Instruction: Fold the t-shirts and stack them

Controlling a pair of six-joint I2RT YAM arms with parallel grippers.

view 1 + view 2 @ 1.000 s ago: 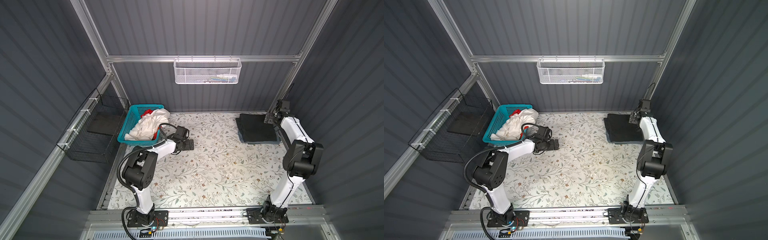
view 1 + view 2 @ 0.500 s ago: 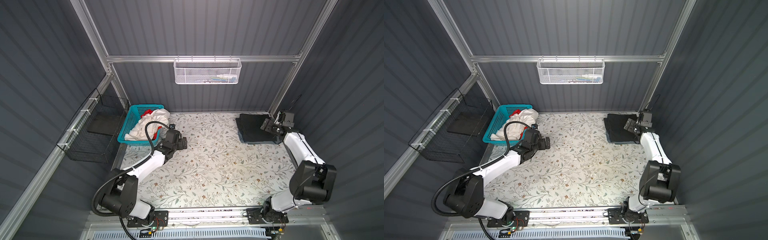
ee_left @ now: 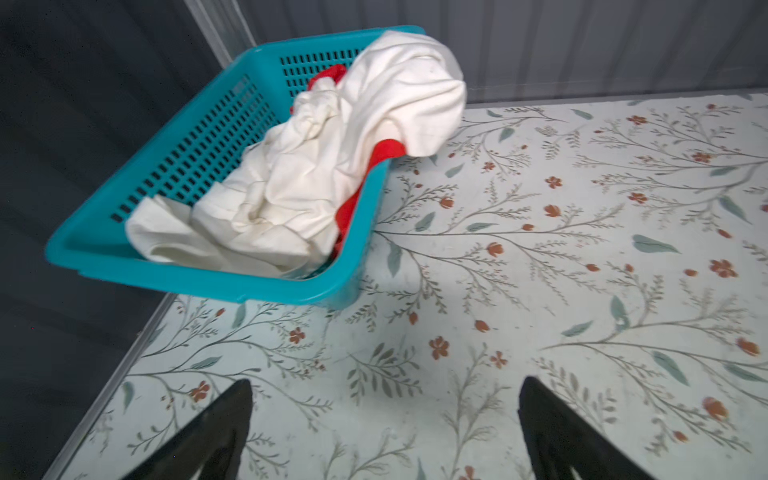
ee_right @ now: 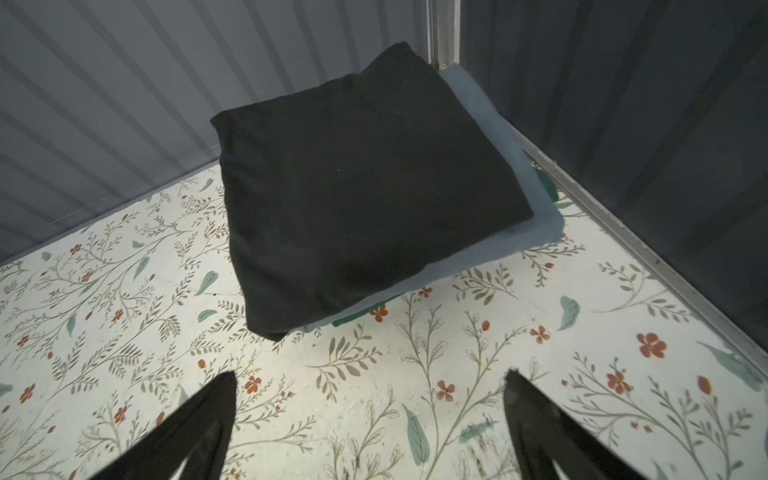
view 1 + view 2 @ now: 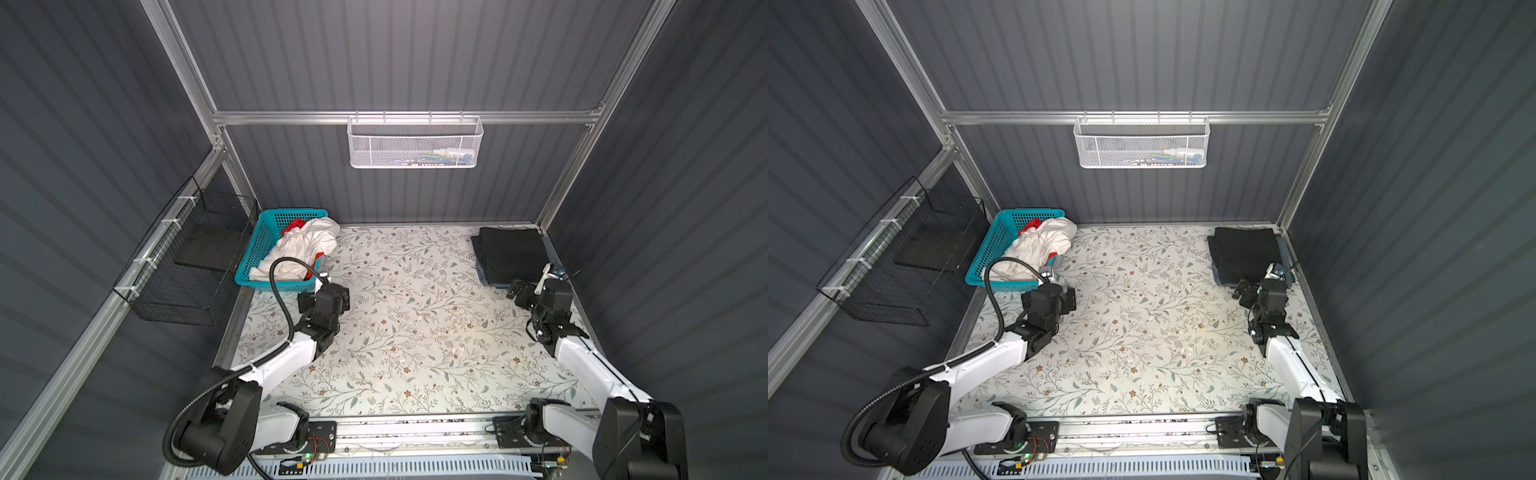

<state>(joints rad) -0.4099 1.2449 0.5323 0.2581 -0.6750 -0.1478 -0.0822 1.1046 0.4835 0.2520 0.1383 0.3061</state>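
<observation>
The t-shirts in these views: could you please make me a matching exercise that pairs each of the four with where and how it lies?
Things:
1. white t-shirt
2. black t-shirt
3. red t-shirt
4. blue-grey t-shirt

States:
a. folded, lying on top of another shirt
b. folded, under another shirt, only its edges showing
c. crumpled, spilling over the rim of the teal basket
d. mostly buried in the basket, only patches showing

Pairs: 1-c, 2-a, 3-d, 4-b.
</observation>
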